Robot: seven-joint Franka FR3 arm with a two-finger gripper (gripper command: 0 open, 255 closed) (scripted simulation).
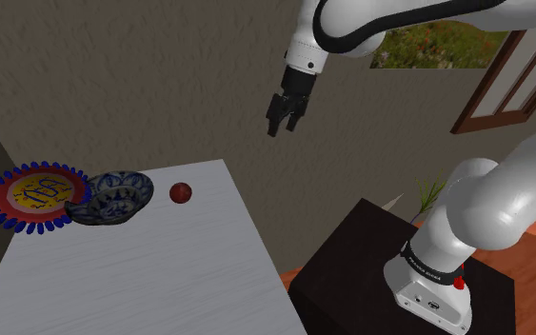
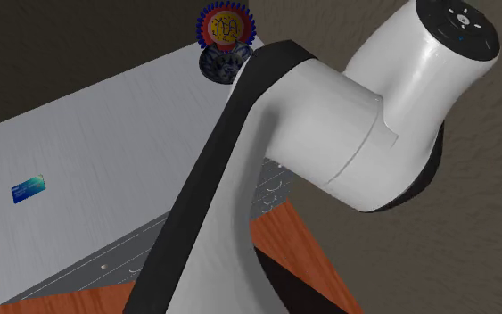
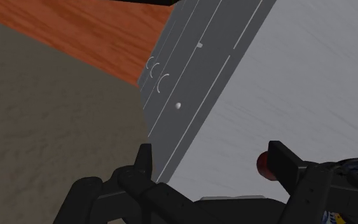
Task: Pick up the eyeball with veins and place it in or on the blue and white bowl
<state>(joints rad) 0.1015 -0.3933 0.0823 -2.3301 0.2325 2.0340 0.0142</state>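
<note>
Gripper [image 1: 282, 124] open, empty, raised well off the counter [image 1: 161, 276]. Red eyeball [image 1: 181, 193] lies far below, near the far edge, beside the blue-white bowl [image 1: 113, 197].

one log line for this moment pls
stage: pre-grasp | gripper: open, empty, in the air | red ball: on table, beside blue and white bowl, not touching | in bowl: not yet

Bench [image 1: 151, 276] top looks like brushed metal, pretty matt. Floor [image 3: 95, 28] is orange wood planks, arm [image 2: 391, 98] shell's smooth glossy white, wall [image 1: 132, 67] rough-ish.
</note>
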